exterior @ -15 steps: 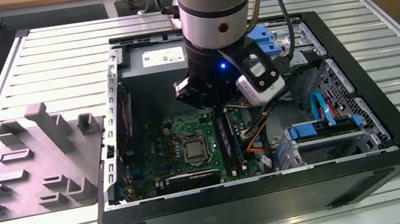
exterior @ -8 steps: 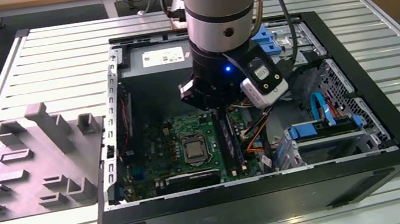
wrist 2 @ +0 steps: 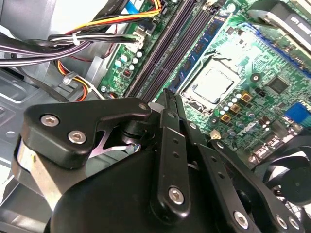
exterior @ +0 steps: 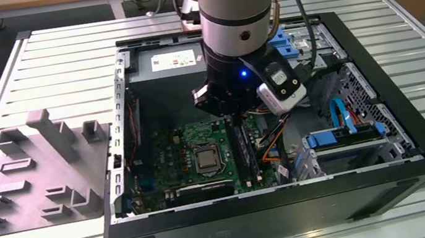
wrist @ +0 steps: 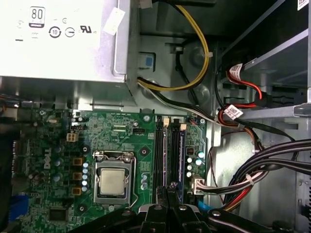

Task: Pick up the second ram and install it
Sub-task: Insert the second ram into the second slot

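The second ram [wrist 2: 201, 48] is a long dark blue-green stick with black chips. It stands edge-up in line with my fingertips, over the black memory slots [wrist 2: 160, 53] beside the processor [wrist 2: 211, 85]. In the first wrist view the second ram [wrist: 178, 150] runs from my gripper [wrist: 171, 188] along the slots [wrist: 159, 155]. My gripper [wrist 2: 169, 97] has its fingers drawn together on the stick's near end. In the exterior view my gripper [exterior: 229, 115] reaches down into the open computer case [exterior: 290, 198], just above the motherboard.
Bundled cables [wrist 2: 73, 41] run close beside the slots. The power supply [wrist: 58, 39] fills the case's far end. Drive bays with blue rails [exterior: 349, 137] are on the exterior view's right, and a grey fixture block [exterior: 37, 175] stands on the table at its left.
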{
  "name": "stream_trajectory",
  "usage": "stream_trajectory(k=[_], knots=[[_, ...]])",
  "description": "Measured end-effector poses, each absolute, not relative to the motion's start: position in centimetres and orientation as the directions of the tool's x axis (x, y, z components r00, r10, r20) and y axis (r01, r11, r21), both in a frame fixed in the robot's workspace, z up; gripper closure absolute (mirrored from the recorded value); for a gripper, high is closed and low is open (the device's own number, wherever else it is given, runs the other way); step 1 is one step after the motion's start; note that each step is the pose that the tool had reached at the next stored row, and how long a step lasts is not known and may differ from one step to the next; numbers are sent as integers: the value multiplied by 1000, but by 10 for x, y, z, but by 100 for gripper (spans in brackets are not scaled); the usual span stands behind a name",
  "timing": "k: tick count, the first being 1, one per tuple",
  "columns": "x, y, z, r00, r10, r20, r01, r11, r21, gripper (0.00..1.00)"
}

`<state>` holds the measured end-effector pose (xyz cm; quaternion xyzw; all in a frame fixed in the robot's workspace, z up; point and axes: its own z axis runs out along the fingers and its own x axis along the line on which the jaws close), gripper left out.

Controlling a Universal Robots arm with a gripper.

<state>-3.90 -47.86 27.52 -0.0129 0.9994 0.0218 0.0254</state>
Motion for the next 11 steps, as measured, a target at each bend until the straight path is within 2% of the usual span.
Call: stream_trajectory(k=[11], knots=[[-34,-477,265,-999,-9,-51,-12,999,42,88]])
